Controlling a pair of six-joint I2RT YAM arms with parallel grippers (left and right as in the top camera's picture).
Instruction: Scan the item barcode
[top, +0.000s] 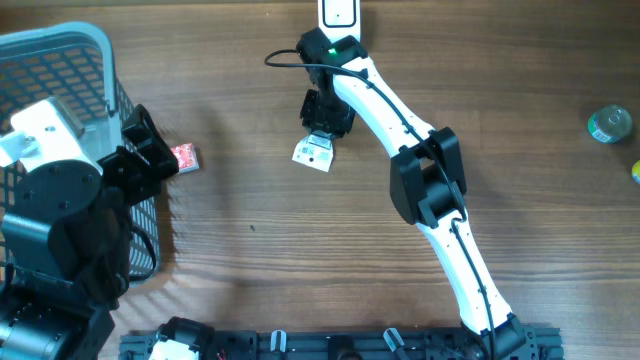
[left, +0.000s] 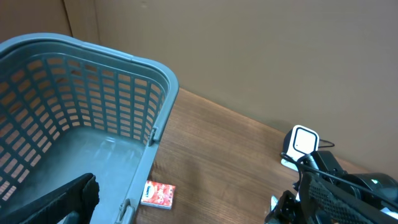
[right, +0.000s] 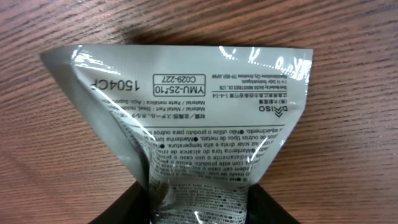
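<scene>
While the right arm stretches across the table (top: 300, 250) toward its far edge, the right gripper (top: 321, 128) points down at a silvery packet (top: 312, 153) that lies in the upper middle of the wood, just below the white scanner (top: 340, 12) at the far edge and apart from it. From the right wrist the packet fills the view, its printed label facing the camera upside down, with a boxed code, lines of small print and a brand mark. The two dark fingers (right: 118, 211) have pinched its near edge, and the foil is creased and gathered between them, so the jaws stand narrow and hold the packet. Whether the packet is off the wood or resting on it cannot be told. No barcode can be made out on the side that shows. The left gripper (top: 150, 150) hangs beside the right wall of the grey basket (top: 95, 40) at the table's left side, its jaws spread wide with nothing between them; the left wrist view shows one black finger (left: 71, 199) at each bottom corner, the left one over the basket's floor. A small red box (top: 186, 157) lies on the wood just outside the basket, near the left gripper. A round tin (top: 609, 124) sits at the far right, well apart from both arms.
</scene>
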